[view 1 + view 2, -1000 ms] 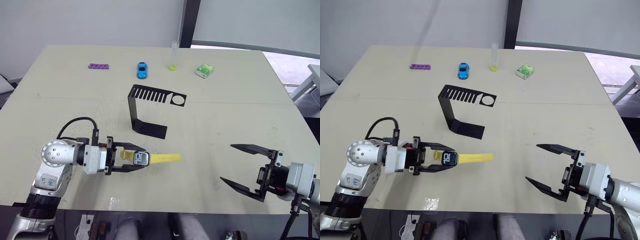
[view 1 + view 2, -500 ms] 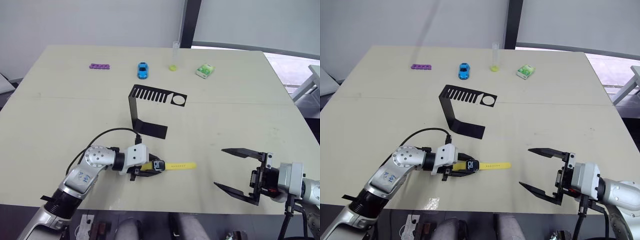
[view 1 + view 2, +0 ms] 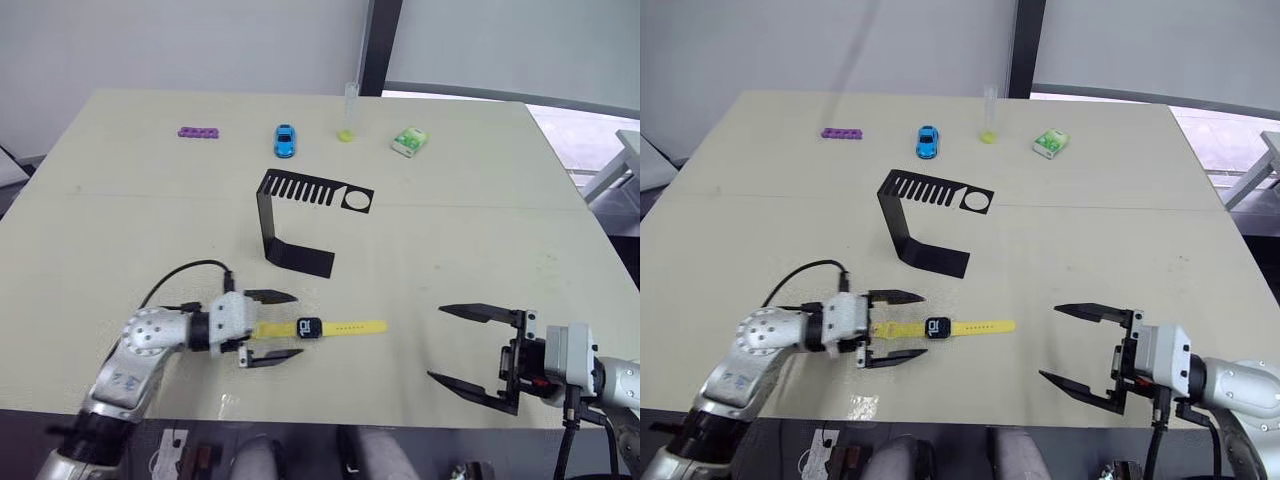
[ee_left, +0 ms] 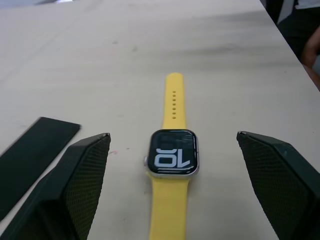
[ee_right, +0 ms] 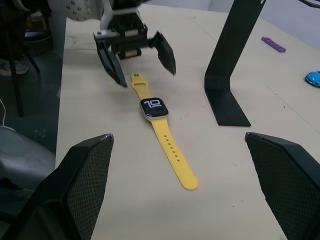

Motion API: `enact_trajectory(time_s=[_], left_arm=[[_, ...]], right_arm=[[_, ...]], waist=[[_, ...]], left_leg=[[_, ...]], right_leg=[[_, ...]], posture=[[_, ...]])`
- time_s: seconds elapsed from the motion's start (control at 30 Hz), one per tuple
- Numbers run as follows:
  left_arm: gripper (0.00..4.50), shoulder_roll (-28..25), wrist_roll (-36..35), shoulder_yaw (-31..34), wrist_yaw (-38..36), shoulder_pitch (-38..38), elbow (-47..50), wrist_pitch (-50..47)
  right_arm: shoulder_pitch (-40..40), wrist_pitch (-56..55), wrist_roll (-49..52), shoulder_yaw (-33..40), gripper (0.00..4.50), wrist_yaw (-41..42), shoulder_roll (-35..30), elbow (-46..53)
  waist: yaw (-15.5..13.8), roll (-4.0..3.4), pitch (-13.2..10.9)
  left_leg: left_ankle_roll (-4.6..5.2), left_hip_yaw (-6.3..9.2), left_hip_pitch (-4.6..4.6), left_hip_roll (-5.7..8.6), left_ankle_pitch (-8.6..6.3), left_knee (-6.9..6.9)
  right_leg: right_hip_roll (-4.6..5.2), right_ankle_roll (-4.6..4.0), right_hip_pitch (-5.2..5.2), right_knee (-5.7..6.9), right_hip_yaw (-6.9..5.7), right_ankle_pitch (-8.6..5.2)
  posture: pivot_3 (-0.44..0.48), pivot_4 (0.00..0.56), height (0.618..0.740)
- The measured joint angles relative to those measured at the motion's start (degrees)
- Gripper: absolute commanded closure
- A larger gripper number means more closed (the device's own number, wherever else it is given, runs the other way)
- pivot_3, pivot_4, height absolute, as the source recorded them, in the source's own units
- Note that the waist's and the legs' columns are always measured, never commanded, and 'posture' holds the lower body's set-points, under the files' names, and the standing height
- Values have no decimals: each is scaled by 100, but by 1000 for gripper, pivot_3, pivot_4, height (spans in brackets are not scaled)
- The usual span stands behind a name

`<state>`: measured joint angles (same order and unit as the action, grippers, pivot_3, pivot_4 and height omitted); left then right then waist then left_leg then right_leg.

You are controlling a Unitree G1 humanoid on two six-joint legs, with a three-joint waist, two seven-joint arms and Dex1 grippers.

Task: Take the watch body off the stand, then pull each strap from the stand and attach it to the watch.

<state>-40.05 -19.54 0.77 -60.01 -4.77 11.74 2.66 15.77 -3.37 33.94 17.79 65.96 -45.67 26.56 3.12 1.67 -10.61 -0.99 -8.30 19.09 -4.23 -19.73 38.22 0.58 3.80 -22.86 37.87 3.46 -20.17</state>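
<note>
straps [image 3: 345,327] yellow | watch body [image 3: 308,327] black (light digits) | stand [image 3: 296,222] black

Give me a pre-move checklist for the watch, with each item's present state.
1. Watch body off the stand: ok.
2. Both yellow straps joined to the body: ok, they run from opposite ends.
3. Watch lying flat on the table, screen up: ok.
4. Left pincer open, not touching the watch: ok.
5. Right pincer open, apart from the watch: ok.
6. Strap joints fully locked: cannot tell.

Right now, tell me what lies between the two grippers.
The assembled watch, flat on the table between the left gripper and right gripper, seen in both eye views.
</note>
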Motion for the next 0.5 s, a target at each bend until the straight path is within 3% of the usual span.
enact_trajectory(time_s=[0.17, 0.37, 0.5], left_arm=[[24, -546, -83, 1606, 291, 1244, 61, -165], [24, -593, 0, 2696, 583, 1893, -162, -141], [24, -584, 1, 3048, 679, 2150, -159, -129]], right_arm=[[-160, -160, -125, 309, 0, 251, -134, -777], [-470, -534, -342, 344, 0, 588, -150, -1743], [-892, -774, -495, 324, 0, 673, -150, -2236]], waist=[[7, 1, 0], [-15, 3, 0], [9, 2, 0]], left_leg=[[5, 0, -1, 1, -3, -5], [17, 0, -2, 6, -11, -5], [17, -5, -4, 5, -13, -5]], right_leg=[[4, -1, 1, -9, -1, 0], [12, -1, 9, -17, -5, 0], [12, -1, 9, -18, -4, 0]], posture=[[0, 150, 740], [0, 150, 740], [0, 150, 740]])
